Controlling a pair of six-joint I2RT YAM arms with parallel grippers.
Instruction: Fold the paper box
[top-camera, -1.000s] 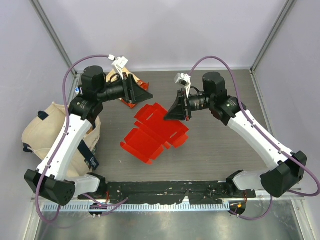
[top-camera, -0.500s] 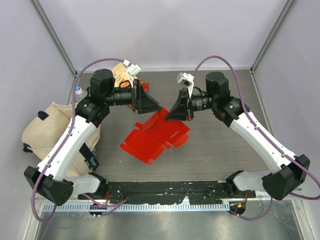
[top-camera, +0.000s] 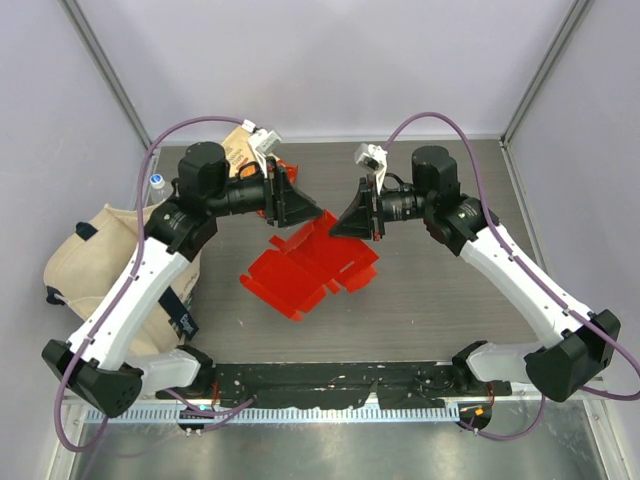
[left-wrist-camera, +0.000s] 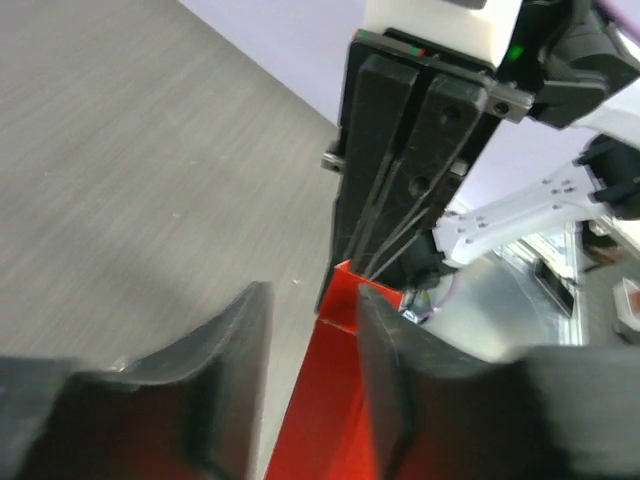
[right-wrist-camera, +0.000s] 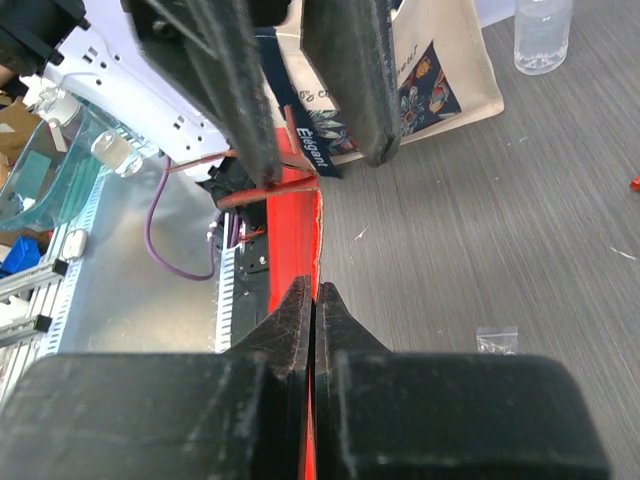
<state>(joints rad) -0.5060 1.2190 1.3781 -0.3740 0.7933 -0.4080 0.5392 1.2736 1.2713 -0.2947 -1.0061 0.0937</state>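
The paper box (top-camera: 305, 268) is held opened in the air over the middle of the table (top-camera: 440, 300), its long axis running from near-left to far-right, with 1 flap (top-camera: 320, 235) raised at its far edge. The right end effector (top-camera: 335, 226) is clenched on the top edge of this flap; the right wrist view shows both fingers pressed together on the thin red sheet. The left end effector (top-camera: 312, 212) is released, facing the right one from the opposite side, with the flap edge standing between its spread fingers, near 1 of them. Both end effectors are at the flap; the rest of the sheet extends toward the arm bases. Compared with 1.0 s ago, the left end effector is closer to the flap and clear of the snack bag (top-camera: 238, 150), and the flap stands steeper. The coming move probably requires the left fingers to close on the flap or press it inward.
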